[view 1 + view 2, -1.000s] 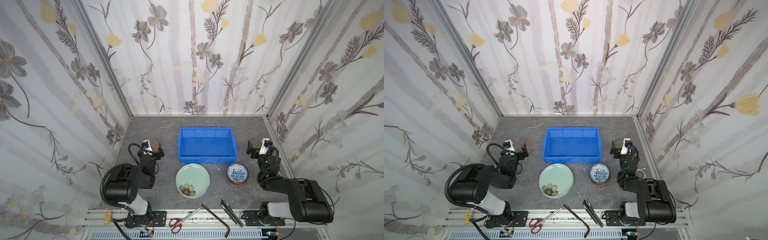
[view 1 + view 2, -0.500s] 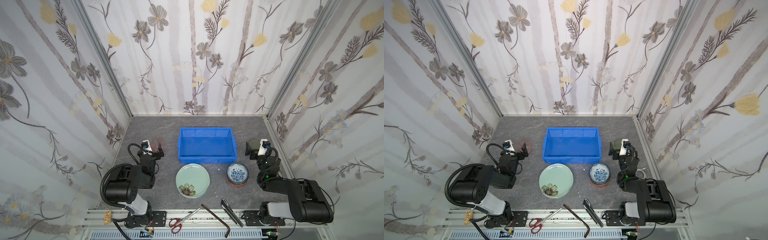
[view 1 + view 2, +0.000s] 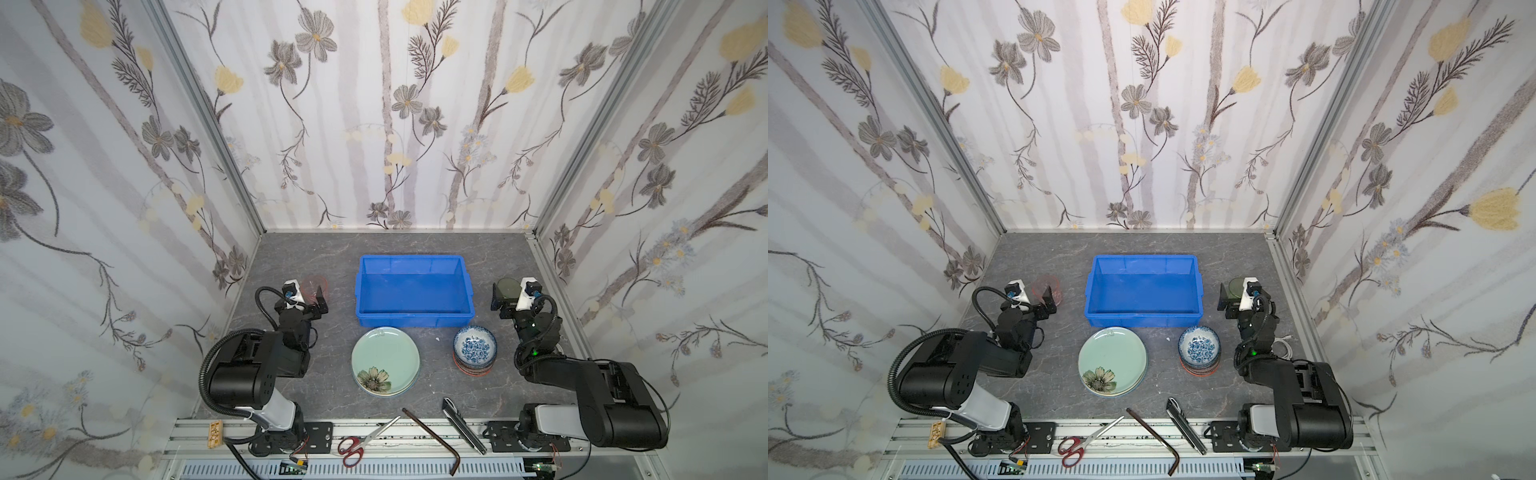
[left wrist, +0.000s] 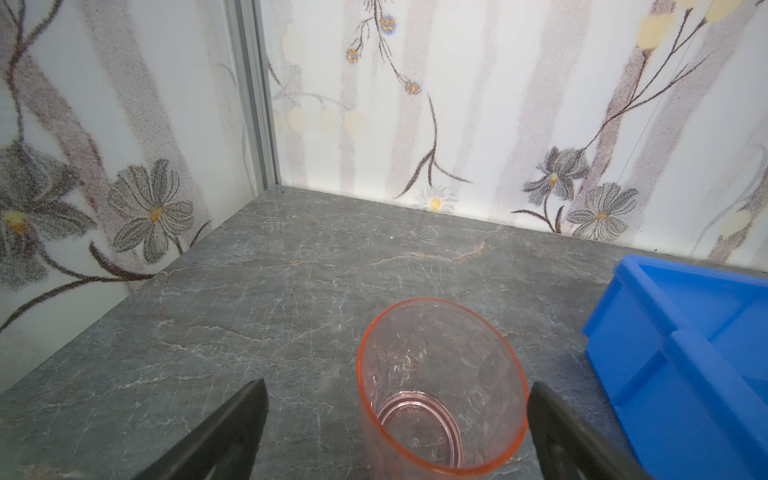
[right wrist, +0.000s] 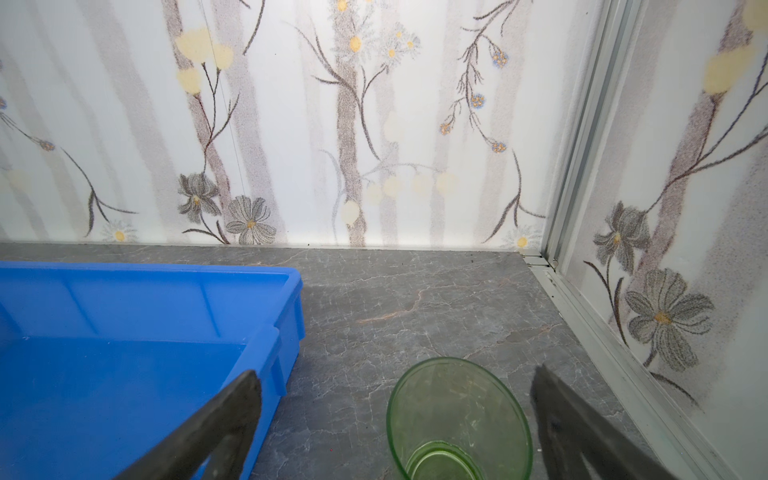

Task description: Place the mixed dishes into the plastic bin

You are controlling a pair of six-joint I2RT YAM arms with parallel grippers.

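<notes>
Looking across both top views, we find the blue plastic bin [image 3: 414, 322] at the middle of the grey tabletop [image 3: 291, 253], with the dishes all outside it. A stack of plates [image 3: 384, 357], a mint-green flowered one on top, lies just in front of the bin's near wall. A stack of small bowls [image 3: 474, 347], a blue floral one uppermost, sits beside the plates to the right.

We see the left pincer [image 4: 395, 399] released, its jaws spread wide on either side of an upright pink tumbler [image 4: 440, 374]. That tumbler stands on the tabletop left of the bin, and we cannot tell whether the nearer finger touches its rim. The right pincer [image 5: 395, 380] is likewise released, jaws wide around an upright green tumbler [image 5: 457, 415] right of the bin. Red-handled scissors [image 3: 365, 438] lie on the front rail [image 3: 415, 449].
</notes>
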